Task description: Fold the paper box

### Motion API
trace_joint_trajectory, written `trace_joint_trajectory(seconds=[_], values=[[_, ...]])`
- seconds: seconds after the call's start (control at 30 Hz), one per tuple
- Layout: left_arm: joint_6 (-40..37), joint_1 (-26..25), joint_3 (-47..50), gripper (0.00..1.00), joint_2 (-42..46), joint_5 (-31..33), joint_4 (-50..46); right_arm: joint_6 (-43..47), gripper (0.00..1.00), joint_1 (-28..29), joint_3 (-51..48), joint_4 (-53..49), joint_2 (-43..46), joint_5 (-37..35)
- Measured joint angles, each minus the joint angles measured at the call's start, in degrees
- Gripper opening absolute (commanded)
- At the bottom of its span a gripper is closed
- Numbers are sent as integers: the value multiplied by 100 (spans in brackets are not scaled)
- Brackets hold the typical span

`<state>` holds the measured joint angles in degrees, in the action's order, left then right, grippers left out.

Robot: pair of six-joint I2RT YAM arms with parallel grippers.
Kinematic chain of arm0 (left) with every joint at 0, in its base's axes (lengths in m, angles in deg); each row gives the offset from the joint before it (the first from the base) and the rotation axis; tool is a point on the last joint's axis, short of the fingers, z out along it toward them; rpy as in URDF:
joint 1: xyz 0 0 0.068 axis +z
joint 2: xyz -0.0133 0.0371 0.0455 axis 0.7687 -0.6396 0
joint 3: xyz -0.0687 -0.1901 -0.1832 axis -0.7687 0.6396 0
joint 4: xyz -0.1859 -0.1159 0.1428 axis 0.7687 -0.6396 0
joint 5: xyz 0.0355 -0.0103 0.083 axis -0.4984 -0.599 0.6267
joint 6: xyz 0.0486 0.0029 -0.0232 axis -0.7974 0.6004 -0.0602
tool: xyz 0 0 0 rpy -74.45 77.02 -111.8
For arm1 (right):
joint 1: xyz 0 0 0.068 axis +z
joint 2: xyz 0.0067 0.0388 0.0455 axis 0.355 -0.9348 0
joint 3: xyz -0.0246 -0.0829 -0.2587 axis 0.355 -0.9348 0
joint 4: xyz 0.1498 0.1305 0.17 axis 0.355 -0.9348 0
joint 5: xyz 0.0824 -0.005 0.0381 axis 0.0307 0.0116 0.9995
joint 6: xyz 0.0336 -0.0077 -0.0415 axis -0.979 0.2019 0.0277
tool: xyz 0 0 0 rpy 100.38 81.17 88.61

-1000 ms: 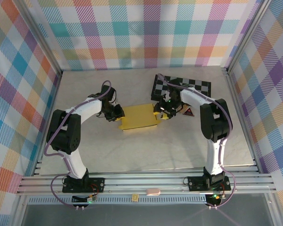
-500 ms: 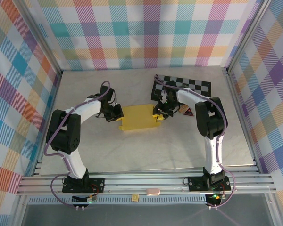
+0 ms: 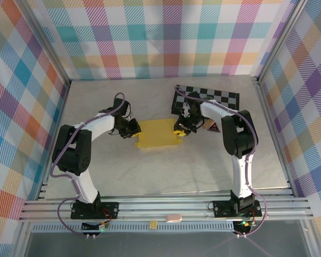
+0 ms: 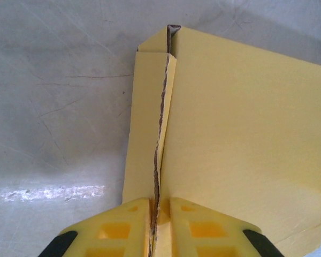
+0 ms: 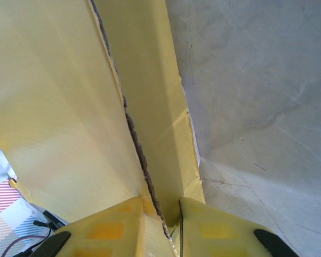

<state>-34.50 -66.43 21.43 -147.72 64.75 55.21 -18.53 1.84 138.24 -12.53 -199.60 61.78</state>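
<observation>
The mustard-yellow paper box (image 3: 159, 133) lies flat in the middle of the table between my two arms. My left gripper (image 3: 135, 130) is at its left end, and in the left wrist view that gripper (image 4: 159, 206) is shut on an upright side wall of the box (image 4: 241, 134). My right gripper (image 3: 180, 128) is at the box's right end. The right wrist view shows this gripper (image 5: 163, 211) pinching a folded-up side flap of the box (image 5: 59, 107), with the flap's torn-looking edge running up between the fingers.
A black-and-white checkered board (image 3: 208, 99) lies behind the right gripper at the back right. A small red triangular object (image 3: 213, 127) sits just right of the right wrist. Plaid walls enclose the grey table (image 3: 150, 171) on three sides.
The right gripper has moved slightly left onto the box's right end and narrowed its jaws onto the flap. The left arm has stayed almost still on the left wall.
</observation>
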Motion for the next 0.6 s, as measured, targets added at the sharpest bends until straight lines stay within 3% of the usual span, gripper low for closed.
trace_joint_trajectory(seconds=[0.17,0.33,0.6], values=[[-4,0,26,18,11,4,24,9,20,0,0,-11,0,-17],[-33,-33,192,31,0,87,61,44,20,0,-2,-15,0,-17],[13,-33,317,19,35,-13,308,72,21,0,-11,-11,0,-15]])
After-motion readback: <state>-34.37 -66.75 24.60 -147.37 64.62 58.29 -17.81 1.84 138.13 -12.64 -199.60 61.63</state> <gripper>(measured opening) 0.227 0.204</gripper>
